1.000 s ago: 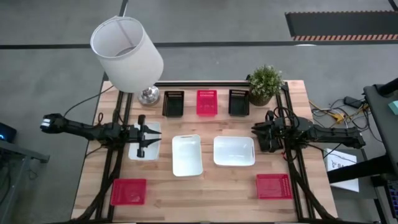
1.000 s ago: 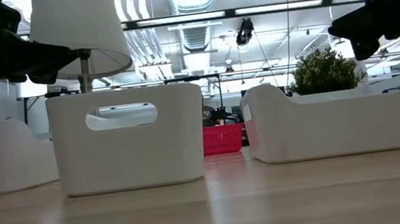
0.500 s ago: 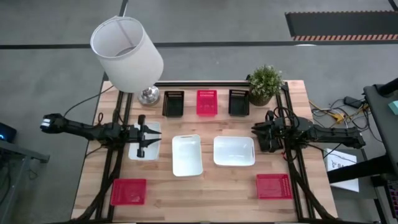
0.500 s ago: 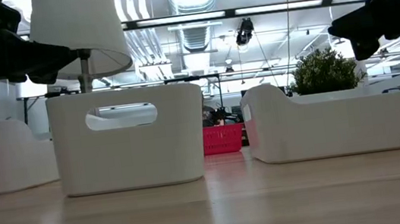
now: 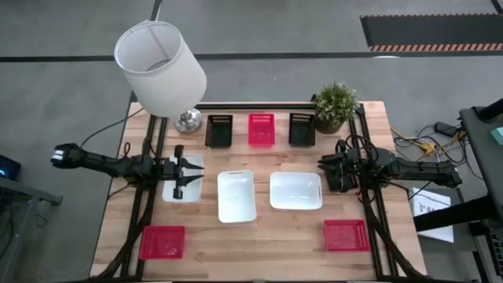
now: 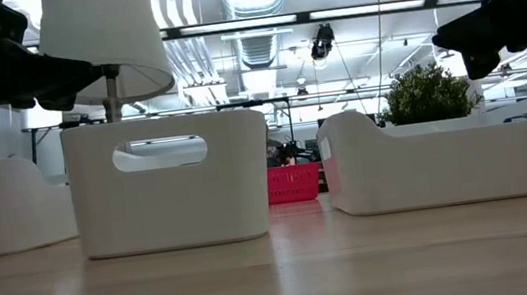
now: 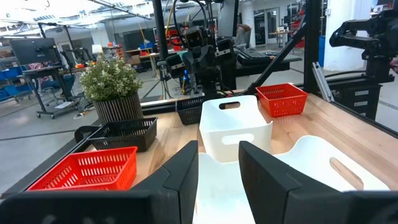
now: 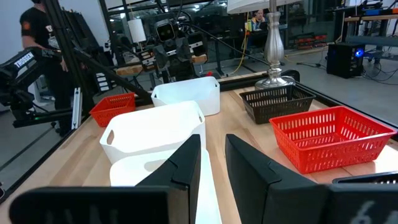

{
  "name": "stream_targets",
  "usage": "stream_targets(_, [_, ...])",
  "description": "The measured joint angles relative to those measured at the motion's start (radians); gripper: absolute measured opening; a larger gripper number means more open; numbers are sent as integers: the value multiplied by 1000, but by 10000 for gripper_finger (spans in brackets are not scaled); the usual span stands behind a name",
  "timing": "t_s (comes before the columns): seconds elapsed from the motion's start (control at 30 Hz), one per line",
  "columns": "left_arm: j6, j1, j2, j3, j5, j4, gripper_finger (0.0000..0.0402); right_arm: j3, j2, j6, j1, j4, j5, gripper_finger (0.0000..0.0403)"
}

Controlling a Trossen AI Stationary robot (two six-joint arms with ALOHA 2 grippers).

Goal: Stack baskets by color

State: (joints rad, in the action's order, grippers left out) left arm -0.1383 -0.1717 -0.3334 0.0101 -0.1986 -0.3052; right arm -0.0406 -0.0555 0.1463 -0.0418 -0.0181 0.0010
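Left gripper: the left gripper (image 5: 178,181) hovers over the leftmost white basket (image 5: 192,161) at the tabletop's left side; in its wrist view the two dark fingers (image 7: 180,180) stand parted with a clear gap and nothing between them, so it is released and empty.
Right gripper: the right gripper (image 5: 324,171) sits just beside the right edge of the right white basket (image 5: 295,191); its fingers (image 8: 186,163) show a narrow gap with nothing in it, so it too is empty.
White baskets: three, in a row across the middle; the middle white basket (image 5: 236,196) lies between the other two, all apart from each other.
Red baskets: one at the back (image 5: 261,130), one at the front left (image 5: 163,241), one at the front right (image 5: 346,235), well apart.
Black baskets: two at the back, the left black basket (image 5: 219,130) and the right black basket (image 5: 302,129), flanking the back red one, and a third at the right, under the right gripper.
Step in hand: judged as the first pick; nothing is stacked yet.
How to do it well: pinch one wall near a handle cut-out, lift level, and lower squarely so the basket nests rather than jams.
Risks: the lamp (image 5: 161,66) and the plant (image 5: 335,104) crowd the back row; keep the arms low and clear of them.
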Motion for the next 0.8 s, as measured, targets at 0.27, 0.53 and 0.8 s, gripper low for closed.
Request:
stream_targets(0.27, [52,0,-1,0,-90,-133,99,0,0,0,0,1,0,68])
stream_targets(0.53, [396,1,-9,0,-100,-528,99,0,0,90,0,1,-1,68])
stream_targets(0.8, [388,1,-4,0,-101,-692,99,0,0,63,0,1,0,68])
